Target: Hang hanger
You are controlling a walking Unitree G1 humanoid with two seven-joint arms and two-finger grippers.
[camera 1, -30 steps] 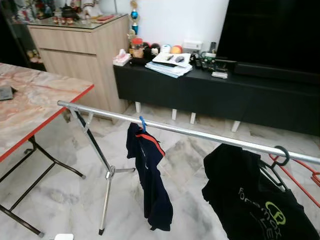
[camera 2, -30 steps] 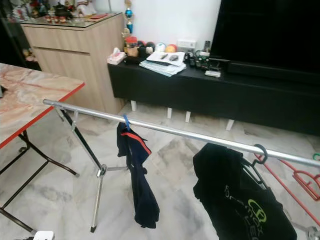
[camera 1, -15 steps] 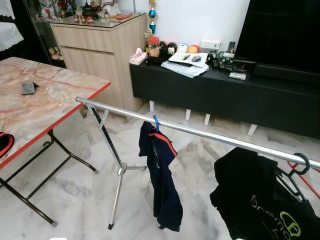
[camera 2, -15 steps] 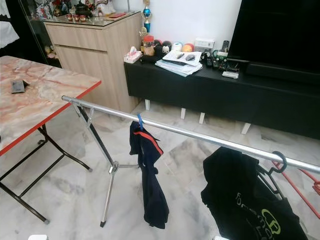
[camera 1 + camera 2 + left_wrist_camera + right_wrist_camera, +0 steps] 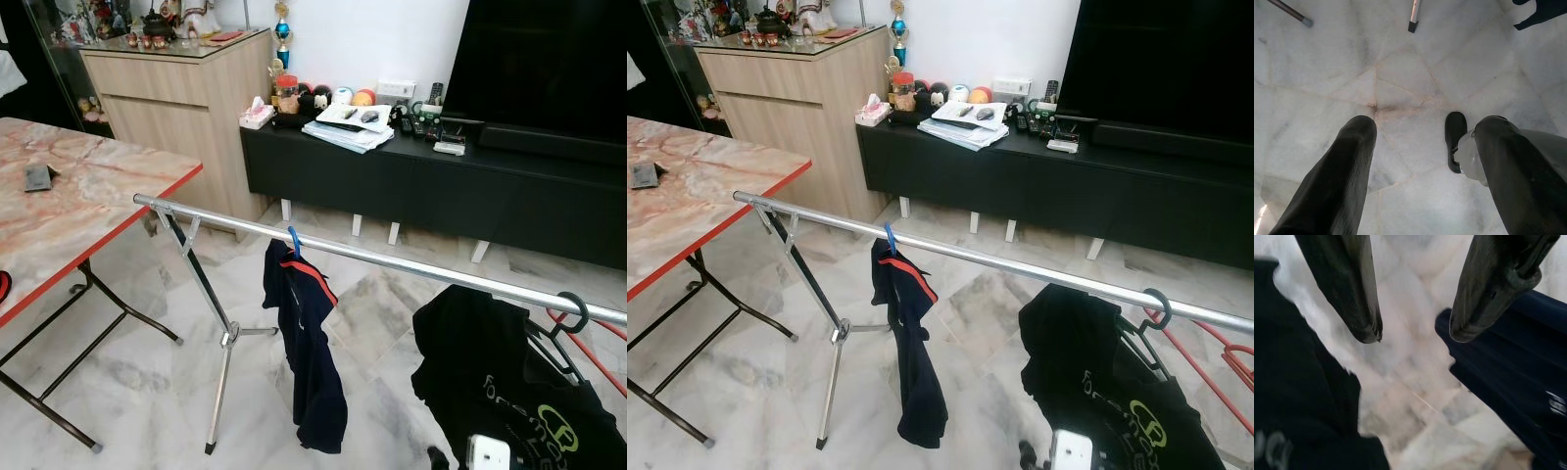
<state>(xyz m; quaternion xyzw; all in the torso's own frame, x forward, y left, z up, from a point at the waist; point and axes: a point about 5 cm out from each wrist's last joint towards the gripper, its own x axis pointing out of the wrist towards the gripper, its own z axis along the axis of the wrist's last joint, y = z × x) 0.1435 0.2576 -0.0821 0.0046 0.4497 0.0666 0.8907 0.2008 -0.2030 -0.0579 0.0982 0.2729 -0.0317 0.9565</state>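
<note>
2 spread fingers of the right gripper hang empty over marble floor, between the black T-shirt and navy shirt. The left gripper, also spread, points at bare floor. The black hanger hooks the steel rail far right; rail room lies left, toward the worktop.

Bare rail lies open between navy garment and black shirt; the right pincer, fingers apart, hangs between both.
</note>
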